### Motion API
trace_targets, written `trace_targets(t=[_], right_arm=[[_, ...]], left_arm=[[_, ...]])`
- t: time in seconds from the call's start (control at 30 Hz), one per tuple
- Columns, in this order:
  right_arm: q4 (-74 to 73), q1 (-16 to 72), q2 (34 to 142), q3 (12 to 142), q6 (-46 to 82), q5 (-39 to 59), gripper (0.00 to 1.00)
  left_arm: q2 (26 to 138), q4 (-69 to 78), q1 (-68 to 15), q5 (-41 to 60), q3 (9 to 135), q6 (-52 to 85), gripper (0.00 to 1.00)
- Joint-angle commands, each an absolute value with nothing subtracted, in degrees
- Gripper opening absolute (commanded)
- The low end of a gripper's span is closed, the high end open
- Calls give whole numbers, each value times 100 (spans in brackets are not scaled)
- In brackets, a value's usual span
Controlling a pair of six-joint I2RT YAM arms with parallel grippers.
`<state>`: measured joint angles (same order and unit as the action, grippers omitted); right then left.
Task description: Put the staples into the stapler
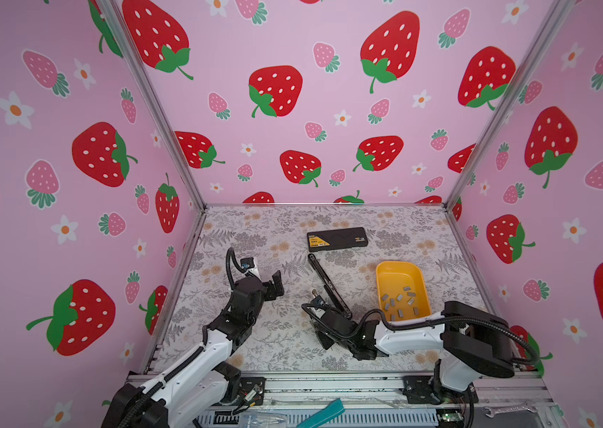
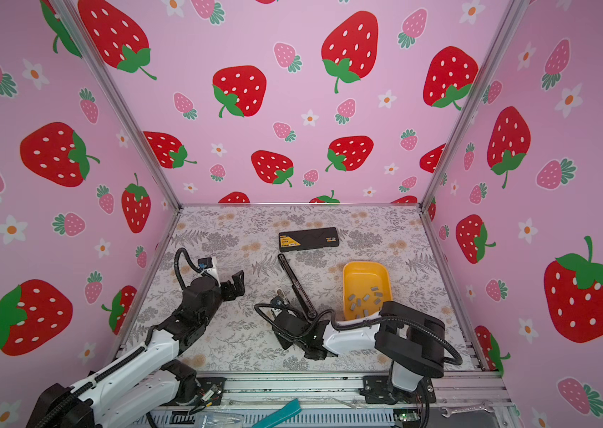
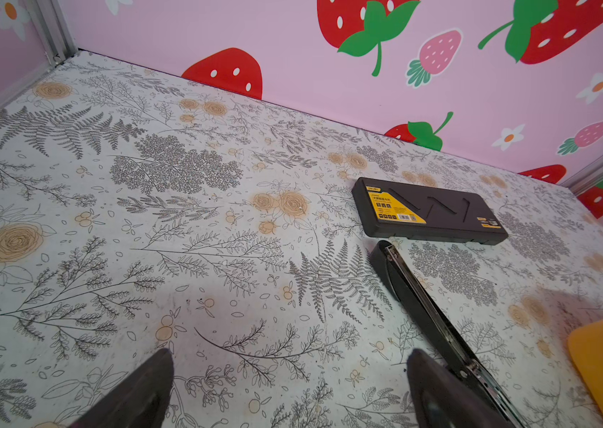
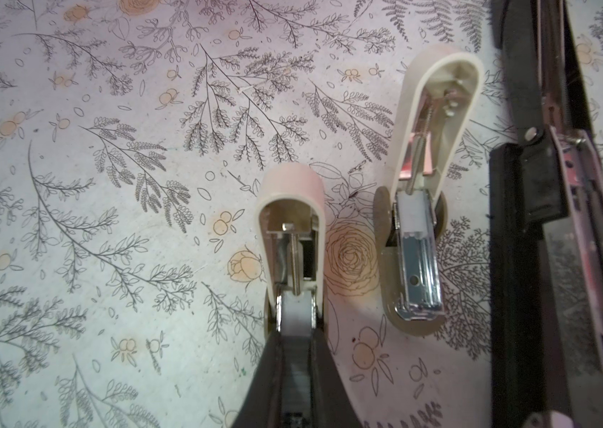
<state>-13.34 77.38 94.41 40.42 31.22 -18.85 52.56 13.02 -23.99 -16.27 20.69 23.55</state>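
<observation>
The long black stapler [image 1: 328,283] [image 2: 298,285] lies opened flat mid-table, its metal channel showing [image 3: 415,296] [image 4: 552,222]. The staples [image 1: 400,300] [image 2: 365,302] are several small grey strips loose in a yellow tray [image 1: 400,264] [image 2: 366,264] to its right. My right gripper [image 4: 294,333], just left of the black stapler's near end, is shut on a small cream stapler [image 4: 292,178] with its lid flipped open. A second small cream stapler [image 4: 418,266] lies open on the table beside it. My left gripper [image 1: 276,283] [image 2: 235,283] [image 3: 290,355] hangs open and empty left of the black stapler.
A black box with a yellow label [image 1: 337,239] [image 2: 309,239] [image 3: 429,213] lies behind the black stapler. Strawberry-print walls close in the back and both sides. A wrench [image 1: 507,409] and a teal strip [image 1: 324,411] rest on the front rail.
</observation>
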Motion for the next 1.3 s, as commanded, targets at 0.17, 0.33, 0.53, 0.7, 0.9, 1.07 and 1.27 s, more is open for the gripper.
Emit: trace_targets(t=[0.17, 0.33, 0.53, 0.7, 0.9, 1.07, 1.27], right_arm=[[-1397, 7838, 9554, 3885, 3339, -1920, 9], [-1397, 7878, 9519, 3836, 3387, -1933, 9], [-1398, 7924, 9505, 3780, 3447, -1957, 11], [-1384, 7928, 9494, 3753, 3488, -1962, 18], [-1373, 7961, 9435, 3746, 3489, -1966, 27], [-1347, 7963, 9364, 3760, 3461, -2009, 32], [-1142, 7970, 9028, 3801, 3440, -2161, 37]], left_arm=[[5262, 1349, -2373, -1627, 2214, 2360, 99], [5262, 1356, -2373, -1622, 2217, 2360, 99], [5274, 1354, -2373, -1615, 2215, 2365, 99], [5274, 1362, -2372, -1600, 2215, 2366, 99], [5266, 1350, -2373, -1607, 2219, 2365, 99], [5256, 1349, -2371, -1601, 2215, 2364, 99], [5247, 1336, -2373, -1612, 2208, 2365, 99]])
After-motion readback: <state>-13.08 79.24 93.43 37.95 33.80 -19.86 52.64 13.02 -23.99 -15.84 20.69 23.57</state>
